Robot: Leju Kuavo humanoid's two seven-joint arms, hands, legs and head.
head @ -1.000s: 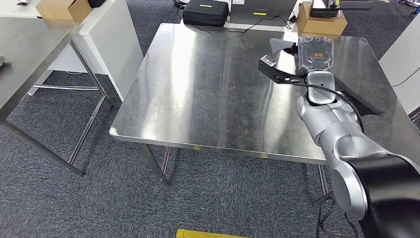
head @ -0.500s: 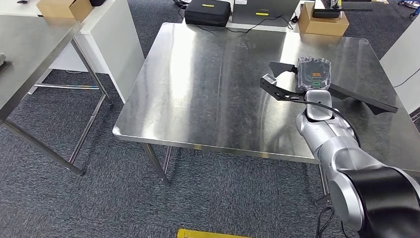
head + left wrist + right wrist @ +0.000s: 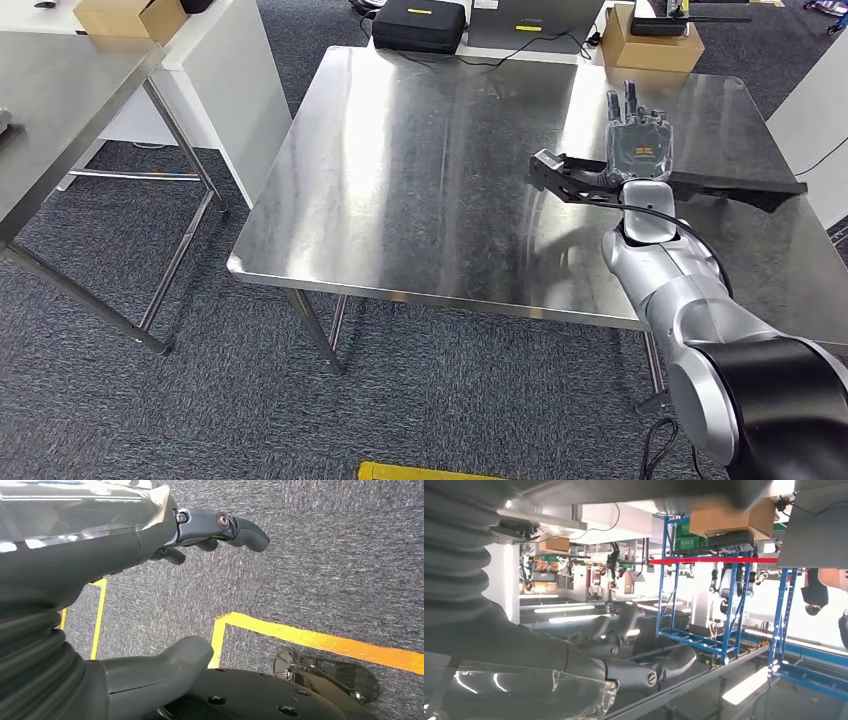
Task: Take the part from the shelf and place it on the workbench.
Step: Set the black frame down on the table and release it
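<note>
A steel workbench [image 3: 420, 180] is seen from the head view, its polished top reflecting the room. The right hand [image 3: 638, 135] is raised over the far right part of the bench, palm side down and fingers stretched forward and apart; nothing is held in it. Just behind the hand, toward the robot, a long black part [image 3: 700, 184] is seen lying across the right side of the workbench, one end [image 3: 548, 168] pointing toward the middle of the bench and the other end reaching toward the right edge. The wrist of the silver right arm [image 3: 660, 260] passes over the middle of the part, so whether the part is touched there cannot be told. In the right wrist view the dark fingers [image 3: 649, 667] are seen extended and empty, with blue racking [image 3: 724, 605] behind them.

The left hand [image 3: 165, 560] is seen in the left wrist view, hanging over grey carpet [image 3: 340, 555] marked with yellow floor tape [image 3: 320, 640]; its dark fingers [image 3: 240, 527] and thick grey thumb [image 3: 165, 665] are apart with nothing between them.

Beyond the far edge of the workbench, a black case [image 3: 418, 25] and a cardboard box [image 3: 650, 45] are seen. A second steel table [image 3: 50, 110] stands at the left, with another cardboard box [image 3: 125, 17] beyond it.
</note>
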